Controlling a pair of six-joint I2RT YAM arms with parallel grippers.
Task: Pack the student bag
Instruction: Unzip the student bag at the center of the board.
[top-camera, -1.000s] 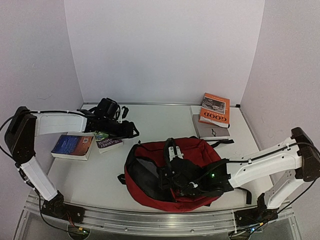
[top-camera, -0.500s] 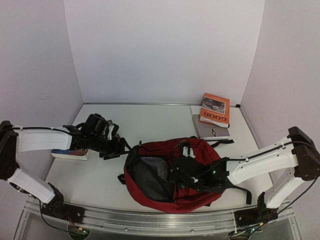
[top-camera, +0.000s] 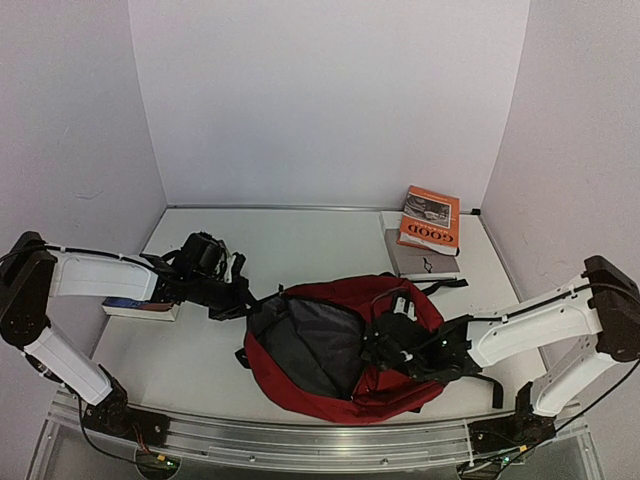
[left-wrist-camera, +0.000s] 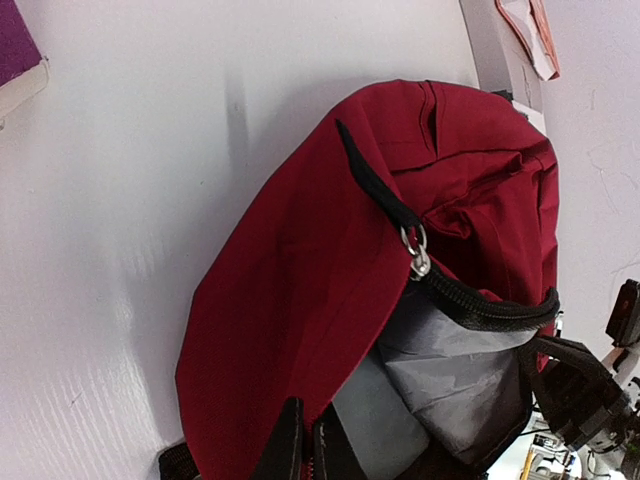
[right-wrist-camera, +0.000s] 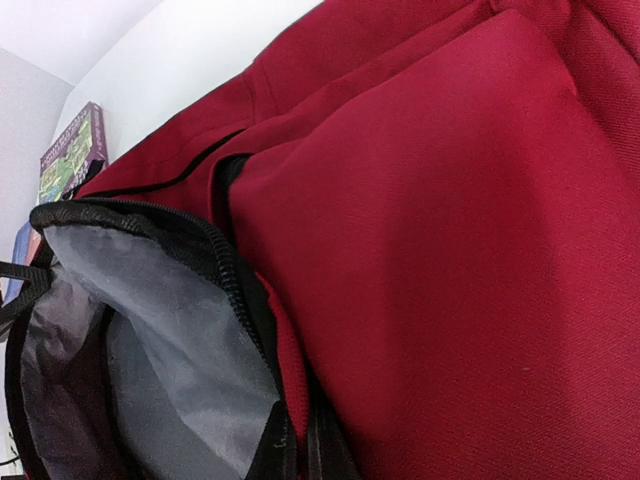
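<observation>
So the student bag (top-camera: 400, 300) is lying flat on the table (top-camera: 300, 235), middle-right and close to the near edge. Its main compartment is gaping open, and all that shows inside is grey lining (top-camera: 310, 345), no contents that the cameras pick up. The packing itself looks barely started: the mouth is open, but the loading is still to do. An orange book (top-camera: 431, 220) is sitting on a grey one (top-camera: 425, 266) in the far right corner, and a blue book (top-camera: 138, 307) is over at the left edge, half hidden under the left arm.

Claws: the left gripper (top-camera: 243, 302) is clamped tight on the bag's left rim, with red fabric pinched between the fingers. The right gripper (top-camera: 376, 345) looks nearly closed on the right rim by the zipper (right-wrist-camera: 222, 262). Between them they're basically stretching the mouth wide.
</observation>
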